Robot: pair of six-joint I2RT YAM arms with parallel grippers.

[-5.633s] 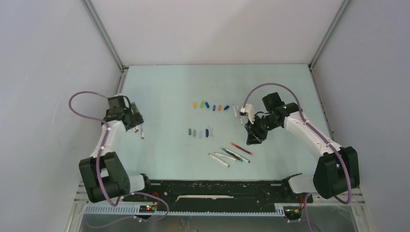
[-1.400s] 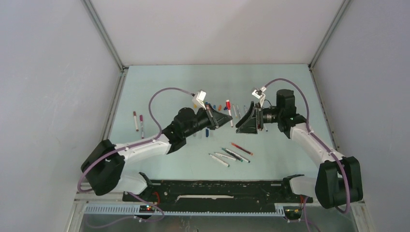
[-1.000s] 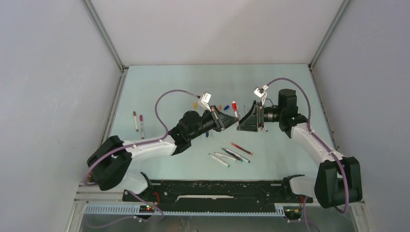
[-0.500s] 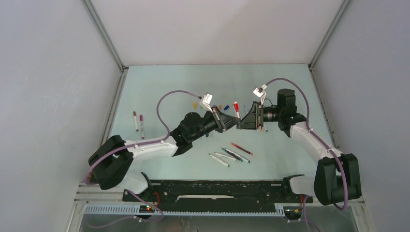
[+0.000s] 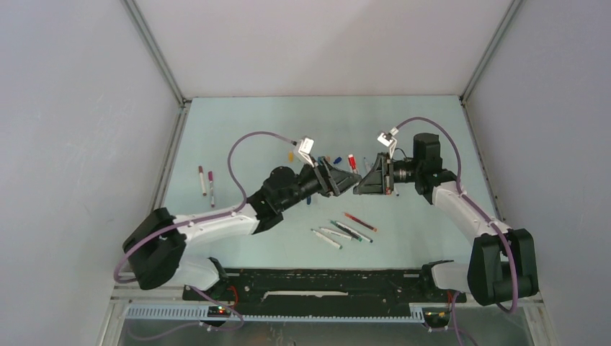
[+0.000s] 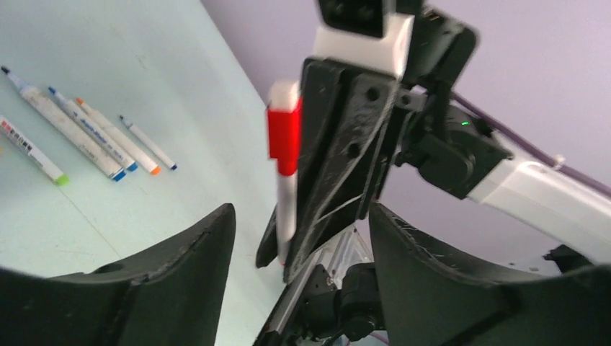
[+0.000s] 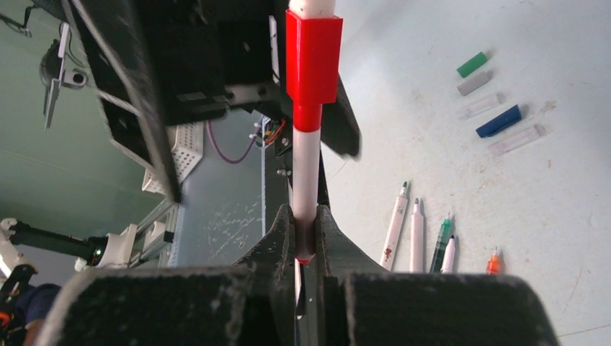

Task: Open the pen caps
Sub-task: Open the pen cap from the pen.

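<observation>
From above, we see the two arms reach toward each other over the middle of the table (image 5: 238, 130). The left gripper (image 5: 347, 180) and the right gripper (image 5: 363, 185) almost meet, tip to tip. A white pen (image 5: 354, 171) with a red cap (image 5: 351, 159) sticks out where they meet. From up here we cannot tell which one holds it. Loose pen caps lie on the table behind the arms. One is a yellow cap (image 5: 291, 155) and one is a blue cap (image 5: 336, 159). A bunch of pens (image 5: 346, 231) lies closer to the arm bases. Two more pens (image 5: 206, 180) lie far off to the left.

From the left wrist, we see the left gripper's fingers (image 6: 180, 267) stand wide apart. The white pen (image 6: 287, 209) stands in the gap between them, and neither finger touches it. The red cap (image 6: 284, 133) sits on the pen's top end. The right gripper is just behind the pen. Four pens (image 6: 79, 137) lie side by side on the table.

From the right wrist, we see the right gripper's fingers (image 7: 277, 238) squeezed tight on the bottom end of the white pen (image 7: 305, 173). The red cap (image 7: 313, 61) is on the far end. On the table to the right lie a green cap (image 7: 472, 65), a grey cap (image 7: 474, 83), a dark blue cap (image 7: 498, 121) and two see-through ones. Some open pens (image 7: 418, 231) lie nearer to us.
</observation>
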